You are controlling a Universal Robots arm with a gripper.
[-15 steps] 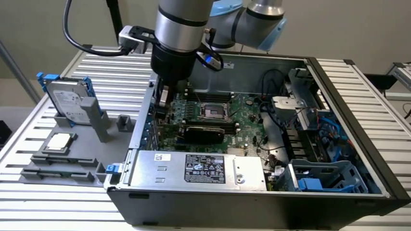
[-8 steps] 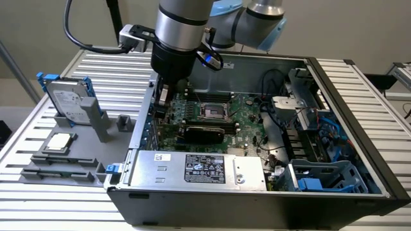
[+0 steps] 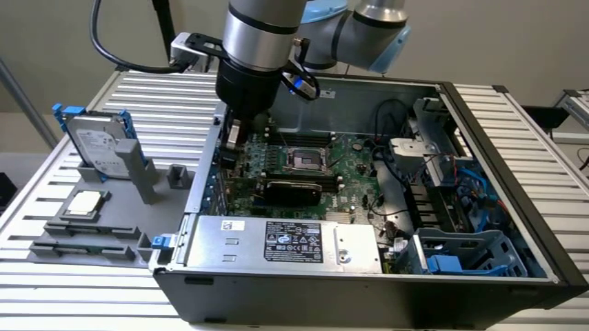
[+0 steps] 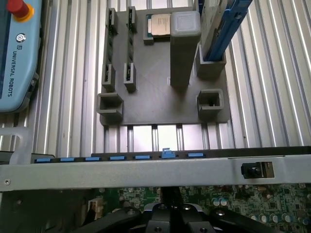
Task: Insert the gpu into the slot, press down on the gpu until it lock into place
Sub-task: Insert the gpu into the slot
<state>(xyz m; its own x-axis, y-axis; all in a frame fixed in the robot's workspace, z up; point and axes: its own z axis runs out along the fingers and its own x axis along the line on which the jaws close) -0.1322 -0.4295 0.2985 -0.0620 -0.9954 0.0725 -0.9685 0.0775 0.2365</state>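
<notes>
The gpu (image 3: 292, 187) stands edge-down on the motherboard (image 3: 354, 155), seemingly already in the slot; whether it has locked I cannot tell. The gripper (image 3: 234, 140) hangs apart from it, beside the case (image 3: 368, 293) wall on the exterior view's left, and it is closed

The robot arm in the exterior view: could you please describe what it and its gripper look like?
The arm is made of silver-grey cylindrical segments with light-blue joint caps. A thick black cable loops to a pale connector block at its wrist. The gripper below is black.
</notes>
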